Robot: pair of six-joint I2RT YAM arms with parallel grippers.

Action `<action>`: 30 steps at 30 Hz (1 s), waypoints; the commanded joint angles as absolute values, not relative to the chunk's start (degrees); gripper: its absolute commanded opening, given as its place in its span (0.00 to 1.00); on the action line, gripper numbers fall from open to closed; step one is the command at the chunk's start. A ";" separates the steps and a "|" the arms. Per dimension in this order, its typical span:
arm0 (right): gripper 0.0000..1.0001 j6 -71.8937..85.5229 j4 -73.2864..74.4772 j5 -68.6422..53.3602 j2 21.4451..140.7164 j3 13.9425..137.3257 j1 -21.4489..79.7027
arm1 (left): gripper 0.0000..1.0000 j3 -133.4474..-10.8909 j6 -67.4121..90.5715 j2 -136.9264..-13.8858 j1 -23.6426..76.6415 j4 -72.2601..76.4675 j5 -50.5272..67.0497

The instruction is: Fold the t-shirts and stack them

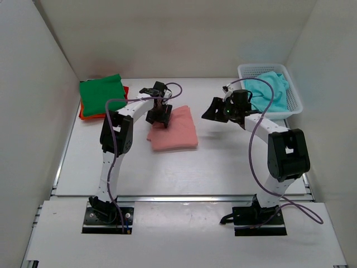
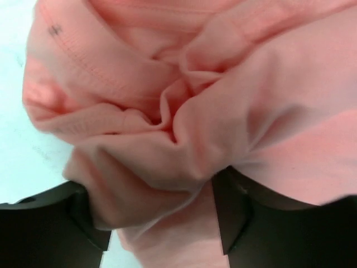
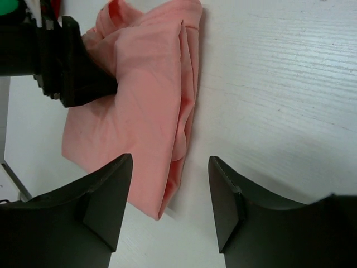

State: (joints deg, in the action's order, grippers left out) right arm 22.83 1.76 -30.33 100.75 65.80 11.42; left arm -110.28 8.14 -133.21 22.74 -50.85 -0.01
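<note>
White worktop (image 1: 223,167) carries the folded pink shirt (image 1: 177,133) at its middle, left jaws open around bunched cloth at the shirt's 11 o'clock corner, right jaws apart and empty out at 3 o'clock; the green shirt (image 1: 101,92), at 10 o'clock, lies nearer the left.

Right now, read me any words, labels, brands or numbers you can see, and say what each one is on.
No text here can be read.
On the salmon pink t-shirt: one tiny dark mark by a seam in the left wrist view, too blurred to read.
On the green t-shirt, orange-red t-shirt, turquoise t-shirt and white mesh basket: no print visible.
</note>
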 commanded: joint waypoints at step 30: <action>0.53 23.55 -5.01 -33.22 74.53 46.32 7.55 | 0.00 -117.14 1.68 -119.88 15.21 -57.12 0.44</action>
State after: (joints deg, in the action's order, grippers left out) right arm 23.99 -3.03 -32.67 77.30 46.70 6.44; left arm -109.84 4.10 -125.60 17.30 -53.95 5.19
